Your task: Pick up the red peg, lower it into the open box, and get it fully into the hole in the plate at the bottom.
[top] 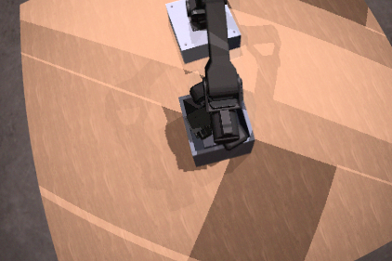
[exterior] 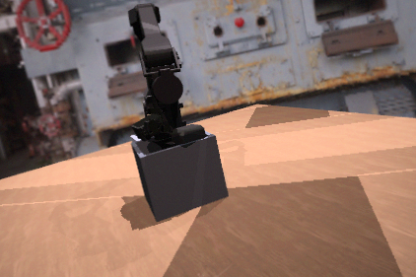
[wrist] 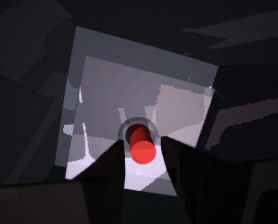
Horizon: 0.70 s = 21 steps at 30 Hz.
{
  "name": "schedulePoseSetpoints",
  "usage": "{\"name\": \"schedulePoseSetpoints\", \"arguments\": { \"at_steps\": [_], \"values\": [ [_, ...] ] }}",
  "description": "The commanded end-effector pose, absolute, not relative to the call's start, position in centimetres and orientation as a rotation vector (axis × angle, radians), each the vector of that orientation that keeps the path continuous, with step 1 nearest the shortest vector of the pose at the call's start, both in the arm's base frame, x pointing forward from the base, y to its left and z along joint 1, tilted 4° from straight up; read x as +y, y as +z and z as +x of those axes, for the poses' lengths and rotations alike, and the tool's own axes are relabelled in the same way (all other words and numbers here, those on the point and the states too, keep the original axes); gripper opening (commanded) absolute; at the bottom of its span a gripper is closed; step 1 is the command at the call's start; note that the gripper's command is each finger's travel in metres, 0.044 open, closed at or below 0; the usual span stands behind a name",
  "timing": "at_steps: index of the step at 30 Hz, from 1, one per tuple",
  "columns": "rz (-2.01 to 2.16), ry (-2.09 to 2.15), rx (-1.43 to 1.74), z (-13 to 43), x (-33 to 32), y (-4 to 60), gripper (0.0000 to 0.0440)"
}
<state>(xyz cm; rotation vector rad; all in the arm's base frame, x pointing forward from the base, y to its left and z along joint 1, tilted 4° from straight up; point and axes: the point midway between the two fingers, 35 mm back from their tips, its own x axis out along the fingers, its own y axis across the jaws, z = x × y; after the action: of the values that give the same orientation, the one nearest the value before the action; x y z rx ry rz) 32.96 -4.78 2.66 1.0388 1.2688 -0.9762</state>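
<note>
The red peg (wrist: 143, 150) stands in the hole (wrist: 122, 131) of the pale plate (wrist: 102, 90) in the wrist view, its lower end inside the ring and its top towards the camera. How deep it sits is hard to tell. My gripper (wrist: 142, 144) is open, with one finger on each side of the peg and a gap showing on both sides. The grey box (top: 225, 156) (exterior: 182, 180) surrounds the fingers; the hand reaches down into it. The peg and fingertips are hidden in the top and exterior views.
The box walls rise close around the hand. The arm's white base block (top: 178, 23) stands behind the box on the wooden table (top: 116, 193) (exterior: 276, 230). A wall with a red wheel (exterior: 43, 22) is in the background.
</note>
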Motion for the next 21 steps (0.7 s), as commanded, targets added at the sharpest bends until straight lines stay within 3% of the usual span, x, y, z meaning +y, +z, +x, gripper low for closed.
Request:
{"name": "schedulePoseSetpoints", "arguments": {
  "at_steps": [1,21],
  "values": [
    [1.065,-0.952,1.297,33.4,-4.9,3.1,0.0156],
    [1.221,-0.861,1.394,34.3,-5.8,6.0,0.0222]
  ]
}}
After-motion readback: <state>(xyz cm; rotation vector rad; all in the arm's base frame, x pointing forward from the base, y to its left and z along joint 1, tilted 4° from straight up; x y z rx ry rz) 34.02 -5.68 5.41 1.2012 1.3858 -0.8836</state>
